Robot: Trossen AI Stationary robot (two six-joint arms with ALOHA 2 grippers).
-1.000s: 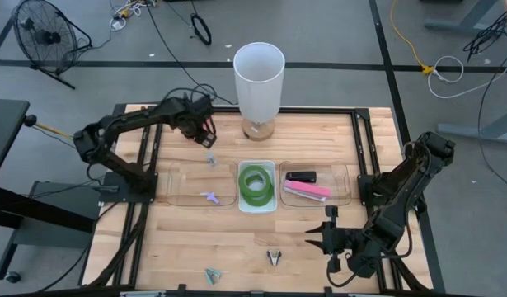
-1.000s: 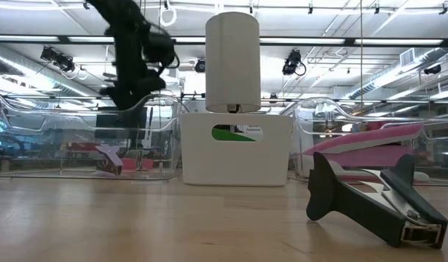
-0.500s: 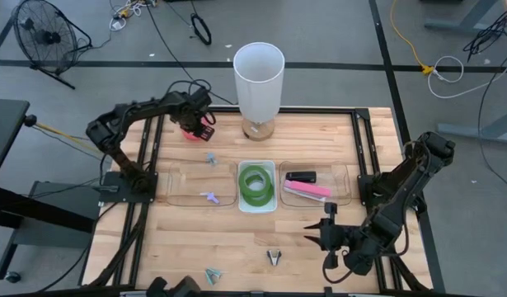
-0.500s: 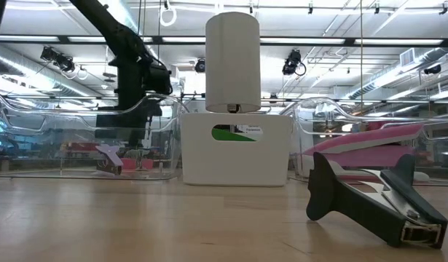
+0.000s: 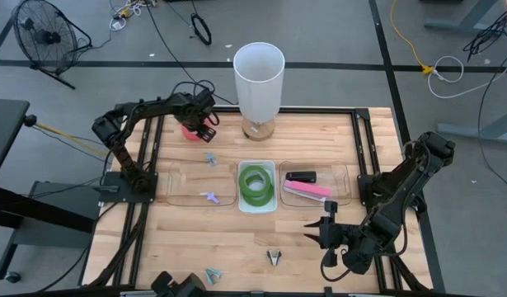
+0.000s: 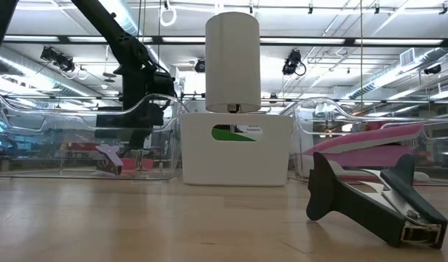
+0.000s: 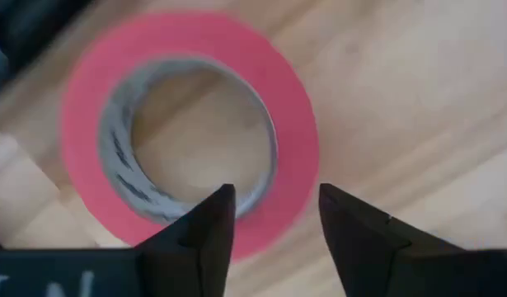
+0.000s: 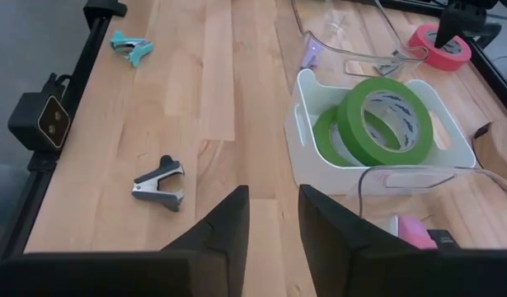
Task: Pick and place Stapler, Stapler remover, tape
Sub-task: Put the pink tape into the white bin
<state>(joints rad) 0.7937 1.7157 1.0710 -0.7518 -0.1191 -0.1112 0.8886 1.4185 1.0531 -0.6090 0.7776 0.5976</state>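
Observation:
The pinkish-red tape roll (image 5: pixel 187 131) lies flat on the wood at the table's far left. In the left wrist view (image 7: pixel 302 140) it takes up about the left half of the picture. My left gripper (image 5: pixel 202 124) is open and points down over the roll (image 7: pixel 274 198). One finger (image 7: pixel 205 227) is over the roll's open centre and the other (image 7: pixel 352 227) is outside its rim; I see no touch. Two green rolls (image 8: pixel 377 115) stand in the white bin (image 5: pixel 257 201). A dark staple remover (image 5: pixel 274 257) lies near the front edge. My right gripper (image 5: pixel 319 233) is open and empty at the front right.
A clear tray (image 5: pixel 180 188) holds a purple staple remover (image 5: pixel 209 196). Another clear tray (image 5: pixel 340 183) holds a black stapler (image 5: pixel 301 176) and a pink stapler (image 5: pixel 307 191). A tall white cylinder (image 5: pixel 259 78) stands at the far middle. Teal removers lie in two places (image 5: pixel 213 274) (image 5: pixel 211 157).
My left gripper has come down toward the pinkish-red tape roll at the table's far left, and its arm has folded in closer above it. The roll has stayed flat on the wood.

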